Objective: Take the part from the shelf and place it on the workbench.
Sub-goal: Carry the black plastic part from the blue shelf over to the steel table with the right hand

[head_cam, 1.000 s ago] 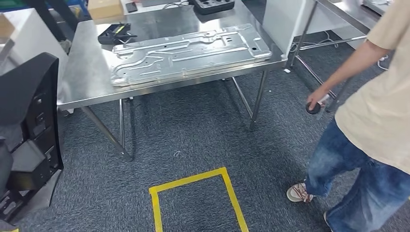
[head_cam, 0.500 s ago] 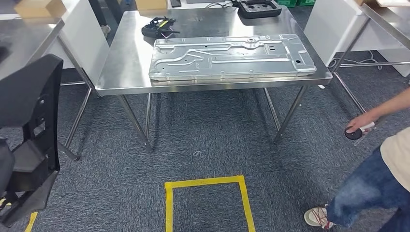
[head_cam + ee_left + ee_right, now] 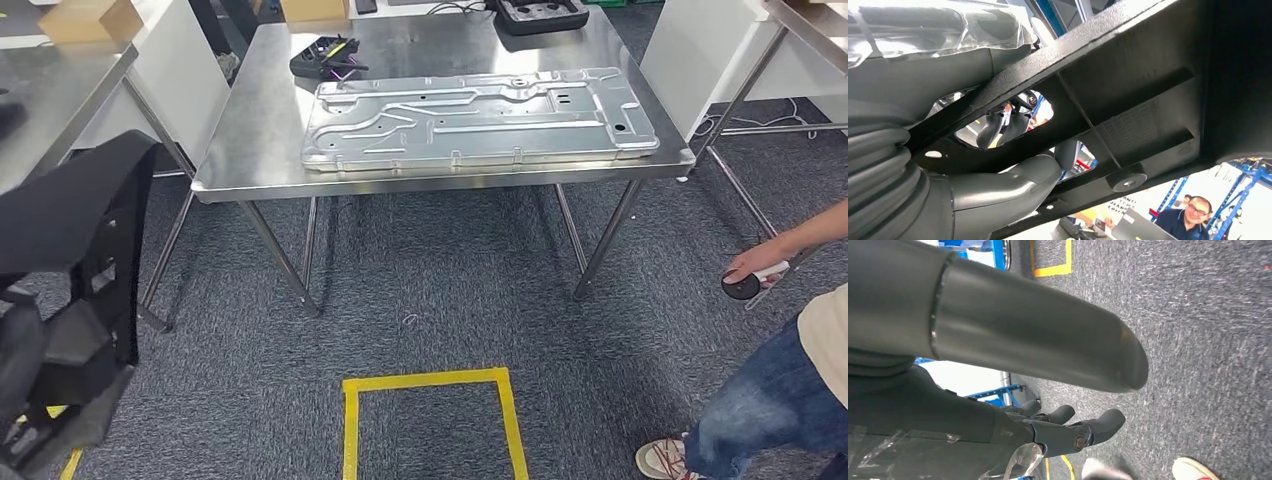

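carrying the black part toward the bench

i read the steel bench ahead as the drop-off; a long stamped metal panel already lies across it, leaving bare steel on its left side. the black part rides at my left, off the floor and well apart from the bench, its long axis roughly upright and leaning a little. my left hand grips it, thumb under a rib and fingers hooked through an opening, probably to stop swinging. my right hand hangs over the carpet, fingers apart, holding nothing. a person stands at my right.
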Controlling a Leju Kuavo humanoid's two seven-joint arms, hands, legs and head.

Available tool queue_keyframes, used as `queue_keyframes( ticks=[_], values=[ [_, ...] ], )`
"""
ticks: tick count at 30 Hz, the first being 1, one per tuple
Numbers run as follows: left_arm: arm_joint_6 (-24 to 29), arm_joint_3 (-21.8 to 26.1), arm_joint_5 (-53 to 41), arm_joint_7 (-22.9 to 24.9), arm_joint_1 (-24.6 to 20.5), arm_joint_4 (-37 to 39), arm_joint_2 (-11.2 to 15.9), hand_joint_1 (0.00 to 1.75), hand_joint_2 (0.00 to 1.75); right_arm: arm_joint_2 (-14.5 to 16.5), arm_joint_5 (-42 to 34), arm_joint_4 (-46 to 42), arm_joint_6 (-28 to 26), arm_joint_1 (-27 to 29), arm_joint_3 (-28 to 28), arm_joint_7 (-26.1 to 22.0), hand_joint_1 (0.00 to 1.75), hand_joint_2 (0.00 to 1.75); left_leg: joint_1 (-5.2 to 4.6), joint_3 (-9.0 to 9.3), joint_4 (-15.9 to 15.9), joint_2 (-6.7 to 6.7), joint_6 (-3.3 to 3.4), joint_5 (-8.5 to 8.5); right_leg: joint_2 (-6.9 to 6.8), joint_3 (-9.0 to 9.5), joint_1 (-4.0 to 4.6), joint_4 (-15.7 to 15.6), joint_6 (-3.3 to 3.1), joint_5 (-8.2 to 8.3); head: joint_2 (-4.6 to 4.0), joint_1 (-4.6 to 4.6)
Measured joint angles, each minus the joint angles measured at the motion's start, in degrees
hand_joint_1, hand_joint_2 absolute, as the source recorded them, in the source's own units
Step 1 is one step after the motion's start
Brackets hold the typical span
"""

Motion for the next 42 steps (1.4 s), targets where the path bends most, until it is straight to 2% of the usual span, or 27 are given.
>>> queue_keyframes(
  ticks=[2, 3, 5, 7, 8, 9, 11, 12, 13, 14, 16, 18, 19, 23, 24, 25, 27, 28, 29, 30, 32, 34, 36, 38, 39, 40, 42],
  values=[
    [0.0, 0.0, 0.0, 0.0, -0.2, 0.0, 0.0, 1.75, 1.75, 0.1, 0.0, 0.0, 0.0, 0.0, -0.1, 0.0, 0.0, 0.0, -0.52, 3.79, -8.4, 0.68, 0.94, 3.61, -0.03, 0.42, 0.12, 0.0, 0.22, -0.4, 0.0, -0.01],
    [0.0, 0.0, 0.1, 0.0, -0.4, 0.0, 0.0, 1.75, 1.75, 0.2, 0.0, 0.0, 0.0, 0.0, -0.2, 0.0, 0.0, 0.0, -0.81, 4.86, -10.9, 1.0, 1.22, 4.38, -0.05, 0.46, 0.19, 0.0, 0.42, -0.59, 0.0, 0.0],
    [0.1, 0.0, 0.1, 0.0, -0.6, 0.0, 0.0, 1.75, 1.75, 0.2, 0.0, 0.0, 0.0, 0.0, -0.2, 0.0, 0.0, 0.0, -1.21, 5.23, -12.1, 1.13, 1.29, 4.36, -0.24, 0.48, 0.21, 0.0, 0.94, -0.83, 0.0, 0.03],
    [0.1, 0.0, 0.1, 0.0, -0.7, 0.0, 0.0, 1.75, 1.75, 0.1, 0.0, 0.0, 0.0, -0.1, -0.3, 0.0, 0.0, 0.0, -0.95, 5.56, -12.5, 0.8, 1.48, 4.47, -0.41, 0.63, 0.13, 0.2, 1.54, -1.28, 0.01, 0.06],
    [0.1, 0.0, 0.1, 0.0, -0.7, 0.0, 0.0, 1.75, 1.75, 0.1, 0.0, 0.0, 0.0, -0.1, -0.3, 0.0, 0.0, 0.0, -0.74, 5.83, -12.8, 0.71, 1.7, 4.53, -0.34, 0.25, 0.15, 1.4, 1.79, -2.1, 0.01, 0.12],
    [0.1, 0.0, 0.1, 0.0, -0.8, -0.1, 0.0, 1.75, 1.75, 0.1, 0.0, 0.0, 0.0, -0.1, -0.3, 0.0, 0.0, 0.0, -0.5, 6.11, -13.0, 0.65, 1.91, 4.57, -0.2, -0.79, 0.17, 3.9, 2.01, -3.54, 0.01, 0.22],
    [0.0, -0.2, 0.1, -0.1, -0.8, -0.1, 0.0, 1.75, 1.75, 0.1, 0.0, 0.0, 0.0, 0.0, -0.3, 0.0, 0.0, 0.0, -0.42, 6.28, -13.0, 0.61, 2.21, 4.43, 0.03, -4.76, 0.1, 11.9, 2.27, -7.16, 0.01, 0.41],
    [0.0, -0.3, 0.1, -0.1, -0.8, -0.1, 0.0, 1.75, 1.75, 0.1, 0.0, 0.0, 0.0, 0.0, -0.3, -0.1, 0.0, 0.0, -0.4, 6.32, -13.0, 0.53, 2.26, 4.37, 0.08, -6.81, 0.04, 15.5, 2.43, -8.29, 0.0, 0.45],
    [0.0, -0.4, 0.2, -0.1, -0.8, -0.1, 0.0, 1.75, 1.75, 0.1, 0.0, 0.0, 0.0, 0.0, -0.3, -0.1, 0.0, 0.0, -0.35, 6.38, -13.0, 0.4, 2.24, 4.29, 0.08, -8.04, -0.05, 17.3, 2.58, -8.31, 0.0, 0.46],
    [0.0, -0.5, 0.2, -0.1, -0.7, -0.1, 0.0, 1.75, 1.75, 0.0, 0.0, 0.0, 0.0, 0.0, -0.3, -0.1, 0.0, 0.0, -0.25, 6.48, -13.0, 0.22, 2.15, 4.2, 0.07, -8.15, -0.14, 16.8, 2.74, -7.23, 0.0, 0.46],
    [0.0, -0.6, 0.3, -0.1, -0.7, -0.1, 0.0, 1.75, 1.75, 0.0, 0.0, 0.0, 0.0, 0.0, -0.3, -0.1, 0.0, 0.0, 0.03, 6.72, -12.7, -0.16, 1.66, 3.81, 0.1, -5.19, -0.44, 9.6, 3.13, -2.68, 0.0, 0.47],
    [0.0, -0.7, 0.5, -0.1, -0.8, -0.1, 0.0, 1.75, 1.75, 0.0, 0.0, 0.0, 0.0, 0.1, -0.4, -0.1, 0.0, 0.0, -0.04, 6.62, -12.0, -0.42, 0.86, 3.23, 0.4, -2.23, -0.62, 2.7, 3.06, 0.25, 0.0, 0.5],
    [0.1, -0.8, 0.6, -0.1, -0.8, -0.1, 0.0, 1.75, 1.75, 0.0, 0.0, 0.0, 0.0, 0.1, -0.4, -0.1, 0.0, 0.0, -0.15, 6.52, -11.8, -0.49, 0.54, 3.05, 0.55, -1.69, -0.61, 1.3, 2.77, 0.62, 0.0, 0.47],
    [0.1, -1.0, 0.7, -0.1, -1.0, -0.1, 0.0, 1.75, 1.75, 0.0, 0.0, 0.0, 0.1, -0.1, -0.4, -0.1, 0.0, 0.0, 0.1, 6.2, -10.9, -0.33, -0.21, 2.37, 0.5, -1.62, -0.46, 0.9, 1.14, 0.64, 0.0, 0.33],
    [0.1, -1.0, 0.7, -0.1, -1.0, -0.1, 0.0, 1.75, 1.75, 0.0, 0.0, 0.0, 0.1, -0.1, -0.4, -0.1, 0.0, 0.0, 0.19, 5.4, -9.1, -0.18, -0.41, 1.29, 0.42, -1.56, -0.54, 0.9, 0.84, 0.68, 0.0, 0.29],
    [0.1, -1.0, 0.7, -0.1, -1.0, -0.1, 0.1, 1.75, 1.75, 0.0, 0.0, 0.0, 0.1, -0.1, -0.4, -0.1, 0.0, 0.0, 0.24, 3.92, -5.8, -0.01, -0.63, -0.39, 0.36, -1.53, -0.55, 0.8, 0.63, 0.67, 0.0, 0.25],
    [0.1, -1.1, 0.8, -0.1, -1.0, -0.1, 0.1, 1.75, 1.75, -0.1, 0.0, 0.0, 0.2, 0.0, -0.4, -0.1, 0.0, 0.0, 0.28, -0.18, 2.5, 0.1, -0.9, -3.96, 0.31, -1.52, -0.46, 0.9, 0.37, 0.57, 0.0, 0.19],
    [0.1, -1.1, 0.8, -0.1, -1.0, -0.1, 0.1, 1.75, 1.75, -0.1, 0.0, 0.0, 0.2, 0.0, -0.4, -0.1, 0.0, 0.0, 0.29, -1.81, 5.6, 0.11, -0.92, -4.78, 0.3, -1.48, -0.41, 0.9, 0.32, 0.51, 0.0, 0.19],
    [0.1, -1.2, 0.9, -0.1, -1.0, -0.1, 0.1, 1.75, 1.75, -0.1, 0.0, 0.0, 0.2, 0.0, -0.4, -0.1, 0.0, 0.0, 0.28, -2.42, 6.5, 0.12, -0.84, -4.53, 0.3, -1.4, -0.37, 0.9, 0.28, 0.43, 0.0, 0.18],
    [0.0, -1.2, 0.9, -0.1, -1.1, -0.1, 0.1, 1.75, 1.75, -0.1, 0.0, 0.0, 0.2, 0.0, -0.4, -0.1, 0.0, 0.0, 0.26, -1.82, 5.0, 0.13, -0.67, -3.19, 0.3, -1.25, -0.34, 0.9, 0.27, 0.35, 0.0, 0.17],
    [-0.2, -1.3, 0.9, -0.2, -1.5, -0.1, 0.1, 1.75, 1.75, -0.1, 0.0, 0.0, 0.2, -0.1, -0.4, -0.1, 0.0, 0.0, 0.09, 1.99, -3.4, 0.24, 0.01, 0.98, 0.31, -0.82, -0.3, 0.8, 0.39, 0.1, 0.0, 0.16],
    [-0.3, -1.3, 0.9, -0.3, -1.9, -0.1, 0.1, 1.75, 1.75, 0.0, 0.0, 0.0, 0.2, -0.1, -0.4, -0.1, 0.0, 0.0, -0.38, 5.09, -10.1, 0.45, 0.62, 3.22, 0.3, -0.57, -0.17, 0.8, 0.84, -0.23, 0.0, 0.18],
    [-0.4, -1.3, 1.0, -0.5, -2.1, -0.1, 0.1, 1.75, 1.75, -0.1, 0.0, 0.0, 0.1, -0.1, -0.5, -0.1, 0.0, 0.0, -0.83, 5.57, -11.4, 0.45, 0.87, 3.11, 0.21, -0.45, -0.19, 0.7, 1.49, -0.5, 0.0, 0.21],
    [-0.4, -1.4, 1.0, -0.6, -2.2, -0.1, 0.1, 1.75, 1.75, -0.1, 0.0, 0.0, 0.1, -0.2, -0.5, -0.1, 0.0, 0.0, -0.63, 6.06, -12.0, 0.27, 1.26, 3.28, 0.12, -0.2, -0.25, 0.7, 2.12, -0.84, 0.01, 0.27],
    [-0.5, -1.4, 1.0, -0.7, -2.4, -0.1, 0.1, 1.75, 1.75, -0.1, 0.0, 0.0, 0.1, -0.2, -0.5, -0.1, 0.0, 0.0, -0.47, 6.46, -12.3, 0.25, 1.53, 3.36, 0.12, -0.56, -0.2, 1.8, 2.36, -1.54, 0.01, 0.37],
    [-0.5, -1.5, 1.0, -0.7, -2.5, -0.1, 0.1, 1.75, 1.75, -0.1, 0.0, 0.0, 0.1, -0.2, -0.5, -0.1, 0.0, 0.0, -0.29, 6.87, -12.6, 0.25, 1.78, 3.41, 0.16, -1.62, -0.14, 4.2, 2.53, -2.76, 0.01, 0.51],
    [-0.6, -1.6, 1.1, -0.7, -2.7, -0.1, 0.1, 1.75, 1.75, -0.1, 0.0, 0.0, 0.1, -0.1, -0.5, -0.2, 0.0, 0.0, -0.33, 7.28, -12.7, 0.3, 2.2, 3.13, 0.21, -5.97, -0.11, 12.2, 2.68, -6.0, 0.01, 0.78]
  ],
)
